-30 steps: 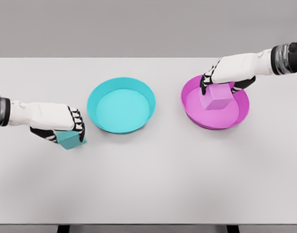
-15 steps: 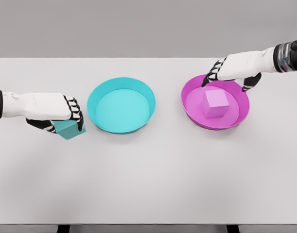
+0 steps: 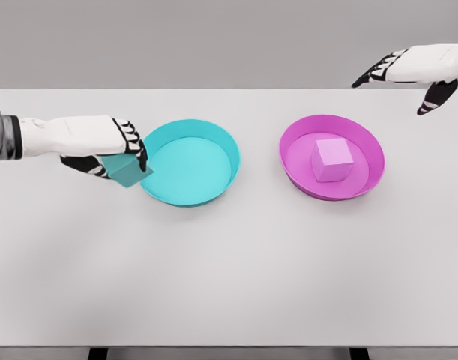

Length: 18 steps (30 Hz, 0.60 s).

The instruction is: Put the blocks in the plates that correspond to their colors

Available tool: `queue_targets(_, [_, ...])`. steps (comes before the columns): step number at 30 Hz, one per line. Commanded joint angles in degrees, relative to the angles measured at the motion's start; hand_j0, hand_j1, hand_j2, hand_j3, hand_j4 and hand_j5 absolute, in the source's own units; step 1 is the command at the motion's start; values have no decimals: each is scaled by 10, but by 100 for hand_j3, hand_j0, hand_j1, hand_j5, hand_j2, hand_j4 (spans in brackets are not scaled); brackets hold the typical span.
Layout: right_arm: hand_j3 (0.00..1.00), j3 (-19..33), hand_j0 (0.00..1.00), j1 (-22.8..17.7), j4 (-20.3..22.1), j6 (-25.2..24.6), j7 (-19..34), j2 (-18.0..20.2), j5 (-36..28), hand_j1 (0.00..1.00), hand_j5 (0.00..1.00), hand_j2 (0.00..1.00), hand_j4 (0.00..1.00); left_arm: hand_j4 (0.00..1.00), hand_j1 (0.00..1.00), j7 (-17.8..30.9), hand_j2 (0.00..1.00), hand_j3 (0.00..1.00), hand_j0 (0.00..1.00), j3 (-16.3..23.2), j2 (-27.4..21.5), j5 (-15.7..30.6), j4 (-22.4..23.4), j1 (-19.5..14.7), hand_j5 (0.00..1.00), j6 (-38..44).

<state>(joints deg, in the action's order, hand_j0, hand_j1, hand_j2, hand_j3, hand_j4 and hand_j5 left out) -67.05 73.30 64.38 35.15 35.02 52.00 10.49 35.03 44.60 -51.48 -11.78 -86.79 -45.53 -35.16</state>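
Over the pink plate (image 3: 367, 174), the right hand (image 3: 408, 71) has been withdrawn open, the pink block (image 3: 332, 159) left inside, while the teal block (image 3: 129, 170), gripped by the left hand (image 3: 112, 146), has been carried to the teal plate (image 3: 214, 135) rim, so moving it in over the plate and its release remain.

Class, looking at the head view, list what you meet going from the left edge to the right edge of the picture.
left hand → teal block held in its fingers → teal plate → pink plate with the pink block inside it → right hand
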Motion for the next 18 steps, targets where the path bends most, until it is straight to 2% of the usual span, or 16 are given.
queue_targets(1, [100, 1, 100, -1, -5, -1, 0, 1, 3, 100, 100, 100, 100, 58, 58, 0, 58, 58, 58, -8, 31, 2, 31, -1, 58, 2])
queue_targets(5, [100, -4, 100, -5, -5, -1, 0, -1, 26, 100, 100, 100, 100, 58, 58, 0, 58, 58, 58, -9, 67, 0, 60, -5, 58, 2])
queue_targets(7, [100, -34, 100, -7, -4, -1, 0, -1, 30, 100, 100, 100, 100, 58, 58, 0, 58, 58, 58, -10, 90, -1, 79, -6, 58, 2])
queue_targets(9, [100, -34, 100, -7, -4, -1, 0, 0, 30, 100, 100, 100, 100, 58, 58, 0, 58, 58, 58, -10, 115, -2, 98, -7, 58, 2])
queue_targets(13, [100, -34, 100, -6, -4, -1, 0, 1, 30, 100, 100, 100, 100, 58, 58, 0, 58, 58, 58, -10, 134, -3, 112, -14, 58, 2])
queue_targets(18, [100, -32, 100, -6, -6, -1, 0, 0, 23, 100, 100, 100, 100, 58, 58, 0, 58, 58, 58, -10, 201, -44, 185, -28, 58, 2])
